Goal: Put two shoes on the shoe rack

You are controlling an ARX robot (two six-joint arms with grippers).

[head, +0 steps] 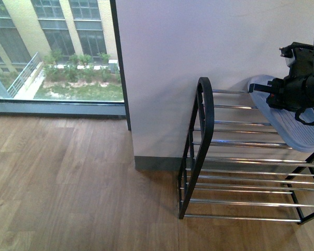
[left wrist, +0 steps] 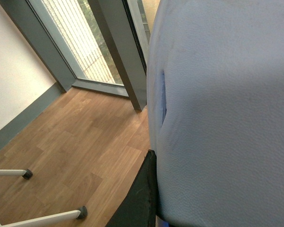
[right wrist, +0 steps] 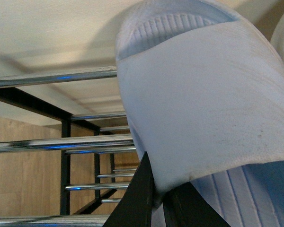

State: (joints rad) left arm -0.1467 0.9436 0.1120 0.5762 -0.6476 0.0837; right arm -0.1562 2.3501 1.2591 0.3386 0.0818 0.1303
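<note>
Shoe rack (head: 251, 172): black frame with rounded corner, chrome bars in about 4 tiers, stood on the wood floor (head: 68, 193) against the white wall (head: 199, 47). Bars are thin and smooth, so a sole set across at least 2 of them is judged needed for a steady rest.

1 shoe (head: 293, 123) is held by the right gripper (head: 282, 94) over the rack's top tier, sole tilted toward the camera, not yet resting flat on the bars. In the right wrist view the shoe (right wrist: 199, 113) is clamped at its white upper strap's edge between dark fingers (right wrist: 137, 198); the sole is ribbed, thick, probably light and slightly squashy, upper soft, and the soft strap's edge is the hold used.

The other shoe (left wrist: 227, 118) fills the left wrist view, pinched against a dark finger (left wrist: 139, 198) of the left gripper, away from the rack.
</note>
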